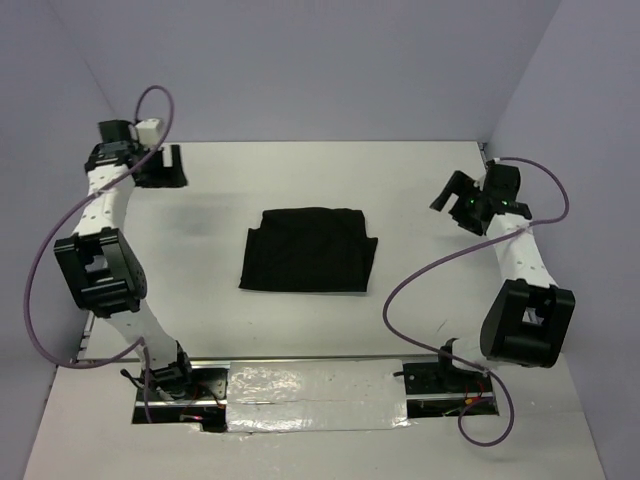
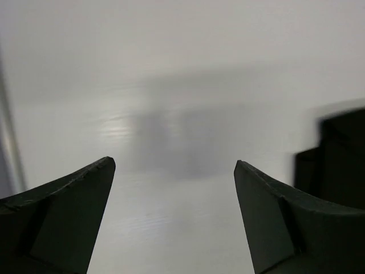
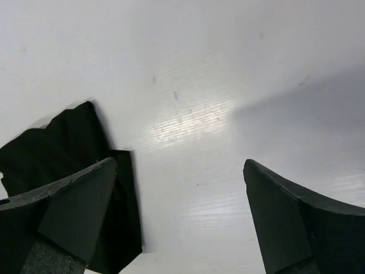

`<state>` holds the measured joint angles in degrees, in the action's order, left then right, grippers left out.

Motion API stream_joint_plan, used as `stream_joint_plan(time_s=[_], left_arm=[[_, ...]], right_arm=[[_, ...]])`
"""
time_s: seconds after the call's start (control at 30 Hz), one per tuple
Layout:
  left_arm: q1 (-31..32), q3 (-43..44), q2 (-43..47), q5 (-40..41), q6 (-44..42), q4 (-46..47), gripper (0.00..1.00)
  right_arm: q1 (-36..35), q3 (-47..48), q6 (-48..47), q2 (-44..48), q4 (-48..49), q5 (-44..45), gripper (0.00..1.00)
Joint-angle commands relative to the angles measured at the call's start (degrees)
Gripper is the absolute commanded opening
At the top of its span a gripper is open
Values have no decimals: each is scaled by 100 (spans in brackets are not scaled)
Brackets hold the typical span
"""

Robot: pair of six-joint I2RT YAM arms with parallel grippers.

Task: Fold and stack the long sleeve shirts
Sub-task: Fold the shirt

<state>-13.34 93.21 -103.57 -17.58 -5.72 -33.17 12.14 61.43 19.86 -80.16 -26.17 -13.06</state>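
One black long sleeve shirt (image 1: 308, 250) lies folded into a rough rectangle on the middle of the white table; no neck label shows. My left gripper (image 1: 172, 166) is open and empty at the far left corner, well apart from the shirt. In the left wrist view the gripper (image 2: 174, 162) hangs over bare table, with a blurred black shape (image 2: 336, 160) at the right edge. My right gripper (image 1: 452, 200) is open and empty to the right of the shirt. In the right wrist view the gripper (image 3: 177, 165) is over bare table, with the shirt's corner (image 3: 57, 142) behind its left finger.
Pale purple walls close the table in at the back and both sides. Purple cables (image 1: 40, 270) loop from both arms. A strip of silver tape (image 1: 310, 395) runs between the arm bases at the near edge.
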Motion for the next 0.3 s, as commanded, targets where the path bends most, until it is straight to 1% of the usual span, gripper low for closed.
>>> stream_joint_plan(time_s=[0.0,0.13,0.27], left_arm=[[-370,-425,337,430,-52,-32,99],[-441,-935,627,624,-333,91,99],[-441,-1138,750,616,-343,161,99]], right_arm=[[244,-236,-105,334,-100,58,100],[324,-579,-87,799,262,-83,100],[333,-816,-184,1186,569,-135,100]])
